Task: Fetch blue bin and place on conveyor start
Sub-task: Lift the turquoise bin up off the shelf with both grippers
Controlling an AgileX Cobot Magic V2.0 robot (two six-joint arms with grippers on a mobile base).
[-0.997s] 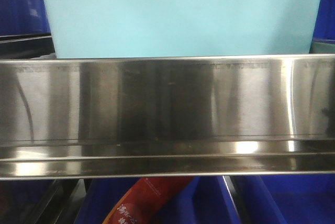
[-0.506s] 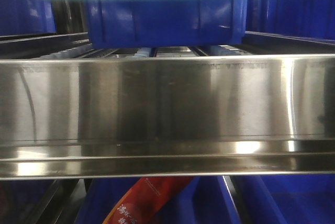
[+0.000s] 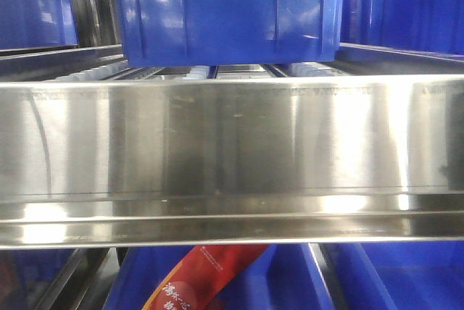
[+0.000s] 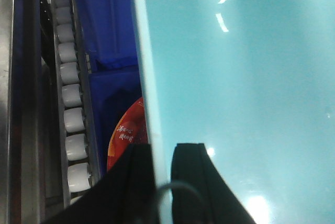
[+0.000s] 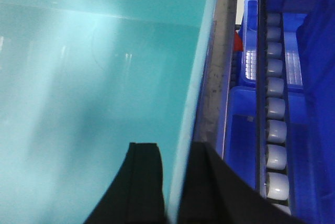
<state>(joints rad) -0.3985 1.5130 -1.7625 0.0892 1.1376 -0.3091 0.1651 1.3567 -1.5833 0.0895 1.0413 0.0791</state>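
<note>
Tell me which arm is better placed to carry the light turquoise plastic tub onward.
Neither clearly: the left gripper and right gripper each straddle a wall of the light turquoise plastic tub, so carrying it likely needs both.

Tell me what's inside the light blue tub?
The light blue tub shows only bare shiny plastic inside, nothing in it. The left claw and right claw pinch its walls and cover the near edges, so those bits are hidden.

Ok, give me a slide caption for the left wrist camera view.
Left gripper gripping the blue bin by its wall, roller track and dark blue crates beside it.
</note>
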